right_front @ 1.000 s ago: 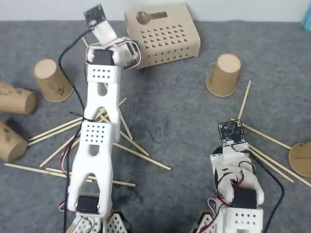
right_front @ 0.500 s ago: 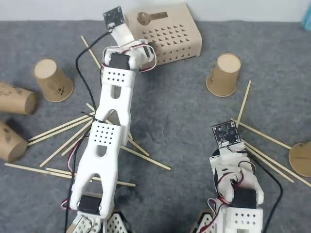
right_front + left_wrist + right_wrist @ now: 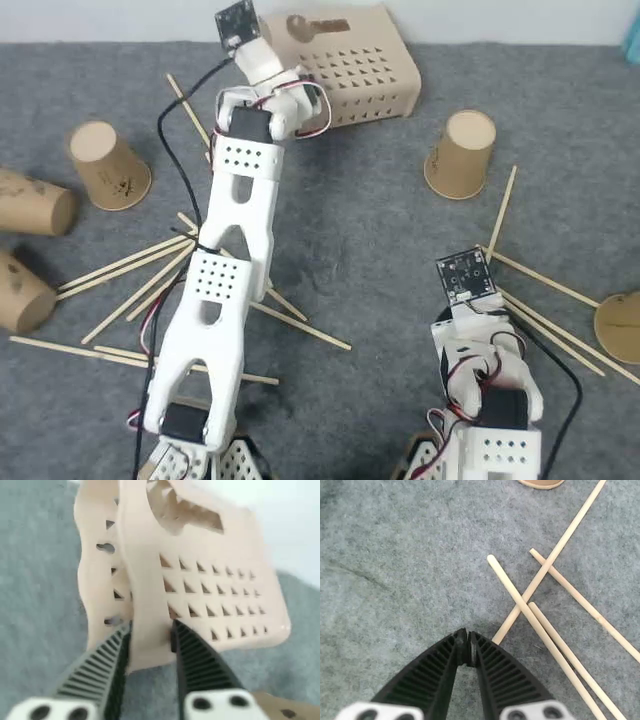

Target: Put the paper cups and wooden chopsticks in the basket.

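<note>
The beige perforated basket (image 3: 360, 70) lies on its side at the back of the grey carpet. My left gripper (image 3: 300, 98) reaches to its near left corner. The left wrist view has my left gripper (image 3: 150, 630) shut on the basket (image 3: 215, 595) wall, one finger on each side. Several paper cups lie about: one upside down (image 3: 460, 155), one (image 3: 108, 165) at the left. Wooden chopsticks (image 3: 150, 280) are scattered under the left arm and at the right (image 3: 540, 300). My right gripper (image 3: 468, 642) is shut on nothing, just above the carpet beside crossed chopsticks (image 3: 545, 615).
Two cups lie on their sides at the left edge (image 3: 35, 200) (image 3: 20, 290), and another cup (image 3: 620, 325) sits at the right edge. A white wall borders the carpet behind the basket. Open carpet lies between the two arms.
The left arm swung right to the basket and its gripper took hold of the wall; the basket shifted and turned slightly to the right. The right arm barely moved.
</note>
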